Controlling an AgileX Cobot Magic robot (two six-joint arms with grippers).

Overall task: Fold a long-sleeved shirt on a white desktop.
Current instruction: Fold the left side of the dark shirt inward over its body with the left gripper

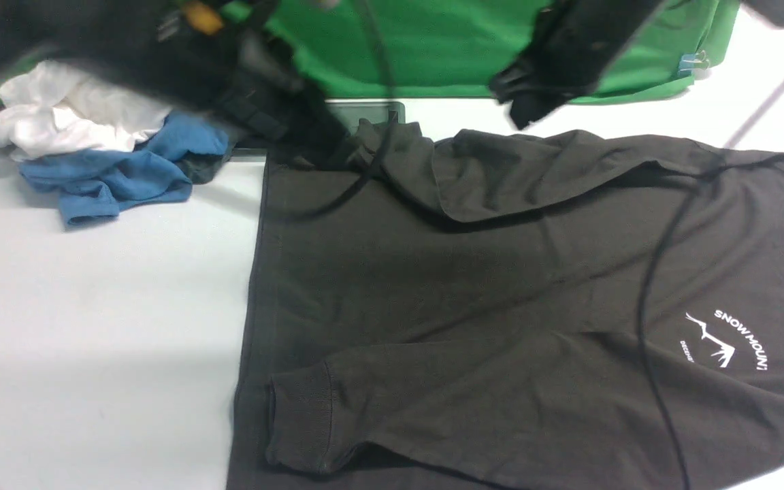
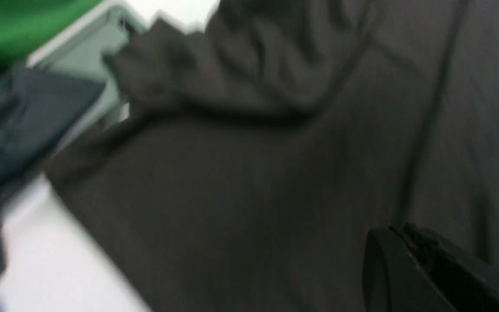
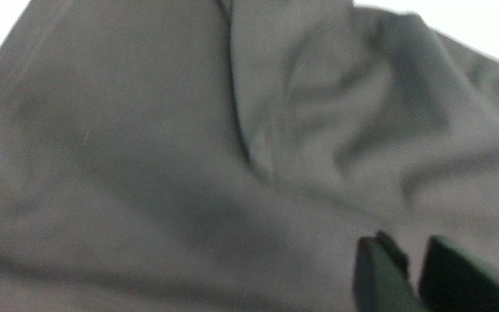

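Observation:
The long-sleeved shirt point(image 1: 501, 286) lies spread on the white desktop point(image 1: 92, 306), hem to the left and neck at the right, white mountain logo point(image 1: 722, 340) showing. Both sleeves are folded across the body; one ribbed cuff point(image 1: 300, 415) lies near the front. My left gripper point(image 1: 317, 146) hovers, blurred, over the shirt's far left corner; in the left wrist view its fingers point(image 2: 399, 236) are pressed together with nothing in them, above the shirt point(image 2: 254, 182). My right gripper point(image 1: 521, 112) hangs above the far edge. Over the shirt point(image 3: 145, 151), its fingertips point(image 3: 405, 249) stand a narrow gap apart, empty.
White point(image 1: 65, 116) and blue point(image 1: 120, 170) garments are piled at the far left. A green cloth backdrop point(image 1: 446, 41) runs along the back. A small metal-framed panel point(image 1: 368, 112) sits behind the shirt's far corner. A thin black cable point(image 1: 644, 327) crosses over the shirt.

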